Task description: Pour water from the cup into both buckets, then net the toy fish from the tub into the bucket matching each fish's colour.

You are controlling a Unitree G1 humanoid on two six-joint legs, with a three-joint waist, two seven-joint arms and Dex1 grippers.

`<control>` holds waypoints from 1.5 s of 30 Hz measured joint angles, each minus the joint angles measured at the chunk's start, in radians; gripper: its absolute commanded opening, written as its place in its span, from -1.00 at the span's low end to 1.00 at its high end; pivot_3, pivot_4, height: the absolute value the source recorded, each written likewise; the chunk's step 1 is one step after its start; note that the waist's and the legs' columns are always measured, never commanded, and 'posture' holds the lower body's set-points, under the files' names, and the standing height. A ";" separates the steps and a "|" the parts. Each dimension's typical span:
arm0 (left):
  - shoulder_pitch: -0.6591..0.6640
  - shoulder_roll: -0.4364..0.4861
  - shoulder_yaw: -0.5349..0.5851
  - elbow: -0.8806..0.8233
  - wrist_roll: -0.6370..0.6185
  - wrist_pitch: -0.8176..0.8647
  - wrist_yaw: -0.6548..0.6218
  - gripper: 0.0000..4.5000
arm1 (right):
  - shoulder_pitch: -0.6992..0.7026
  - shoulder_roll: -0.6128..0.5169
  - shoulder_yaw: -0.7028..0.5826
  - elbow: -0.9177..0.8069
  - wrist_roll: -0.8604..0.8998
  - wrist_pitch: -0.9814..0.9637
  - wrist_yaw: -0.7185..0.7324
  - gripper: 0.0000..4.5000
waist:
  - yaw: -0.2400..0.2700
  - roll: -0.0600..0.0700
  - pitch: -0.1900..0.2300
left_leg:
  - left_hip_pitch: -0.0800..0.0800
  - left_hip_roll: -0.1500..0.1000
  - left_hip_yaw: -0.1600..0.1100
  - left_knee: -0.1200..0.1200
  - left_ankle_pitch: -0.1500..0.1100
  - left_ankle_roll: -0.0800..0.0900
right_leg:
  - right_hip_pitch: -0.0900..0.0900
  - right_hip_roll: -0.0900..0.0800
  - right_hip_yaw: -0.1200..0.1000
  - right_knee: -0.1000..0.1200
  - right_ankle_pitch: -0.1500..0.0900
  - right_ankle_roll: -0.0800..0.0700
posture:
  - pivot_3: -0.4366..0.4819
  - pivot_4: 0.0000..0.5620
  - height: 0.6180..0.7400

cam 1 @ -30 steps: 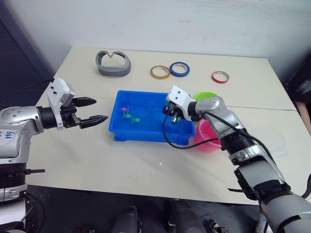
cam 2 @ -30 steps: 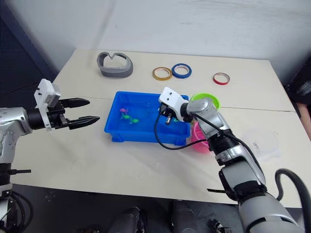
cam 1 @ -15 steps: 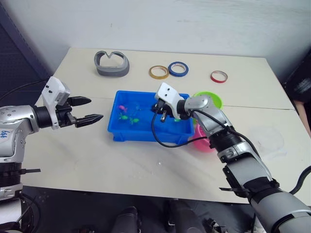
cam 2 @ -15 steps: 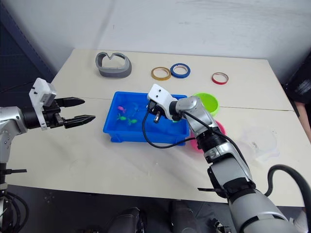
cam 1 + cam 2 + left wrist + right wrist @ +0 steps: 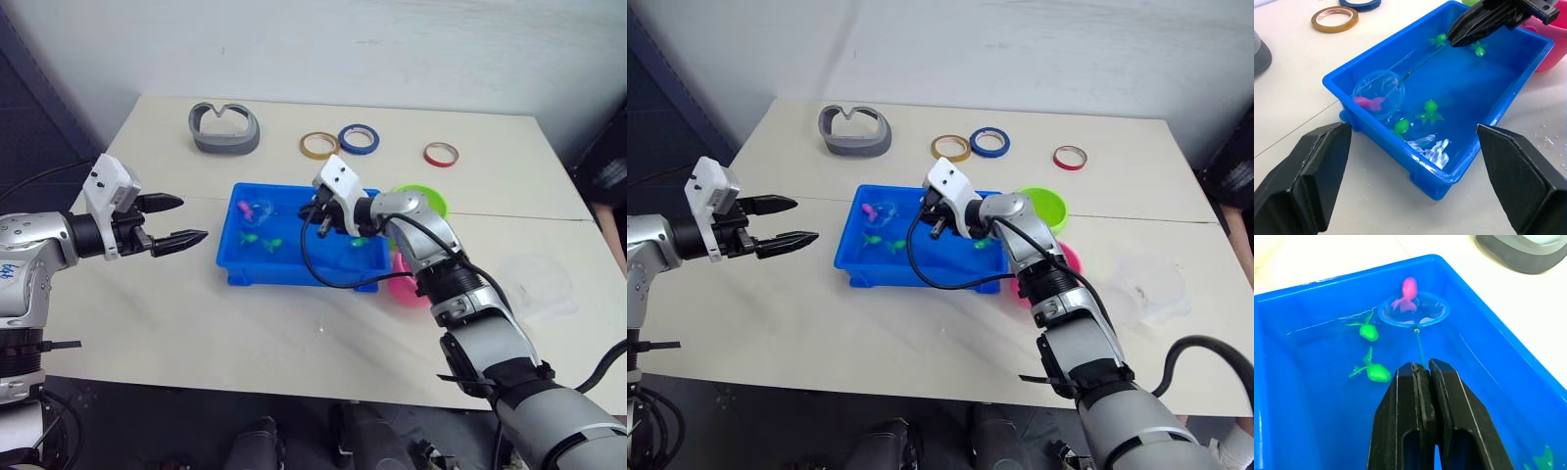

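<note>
Your big white table (image 5: 196, 313) holds everything. The blue tub (image 5: 294, 269) sits in the middle of it, with water inside. Just beside the tub, on your right side, stand the two buckets: the green bucket (image 5: 427, 199) farther back and the pink bucket (image 5: 411, 284) nearer to you, right next to each other. A clear cup (image 5: 1151, 284) stands on the table farther off to the right.

Your right gripper (image 5: 1425, 374) is over the tub. Its two fingers are pressed tight together on the thin stick of the net (image 5: 1414, 313). The net's blue hoop is in the far left corner of the tub, and a pink fish (image 5: 1407, 293) lies across its rim. Green fish float in the water, two (image 5: 1370, 332) close to the hoop.

Your left gripper (image 5: 176, 221) hangs over the bare table, left of the tub and apart from it. Its fingers are spread wide and hold nothing.
</note>
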 measured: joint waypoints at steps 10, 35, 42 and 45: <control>-0.073 -0.018 -0.022 0.053 -0.003 -0.010 -0.016 0.98 | 0.126 -0.106 -0.043 -0.216 0.050 0.076 0.032 -1.00 | 0.010 0.000 0.000 | -0.001 -0.001 -0.002 -0.001 0.000 0.000 | 0.000 -0.001 -0.002 -0.002 0.000 0.000 | -0.05 -0.47 1.00; -0.503 -0.417 -0.310 0.313 -0.041 -0.111 -0.375 0.98 | 1.005 -0.553 -0.990 -1.333 0.587 0.525 0.018 -1.00 | 0.061 0.000 0.000 | -0.008 -0.001 -0.010 0.003 0.000 0.000 | 0.001 0.000 -0.008 -0.006 0.000 0.000 | -0.05 -0.47 1.00; -0.536 -0.481 -0.331 0.431 -0.003 -0.198 -0.412 0.98 | 1.359 -0.555 -1.203 -1.393 0.489 0.336 0.099 -1.00 | 0.057 0.000 0.000 | -0.007 -0.001 -0.009 0.004 0.000 0.001 | 0.002 0.002 -0.005 -0.005 0.001 0.001 | -0.05 -0.47 1.00; -0.552 -0.492 -0.335 0.450 0.010 -0.222 -0.420 0.98 | 1.454 -0.528 -1.217 -1.389 0.398 0.168 0.128 -1.00 | 0.058 0.000 0.000 | -0.005 -0.001 -0.008 0.004 0.000 0.001 | 0.002 0.002 -0.004 -0.006 0.001 0.002 | -0.05 -0.47 1.00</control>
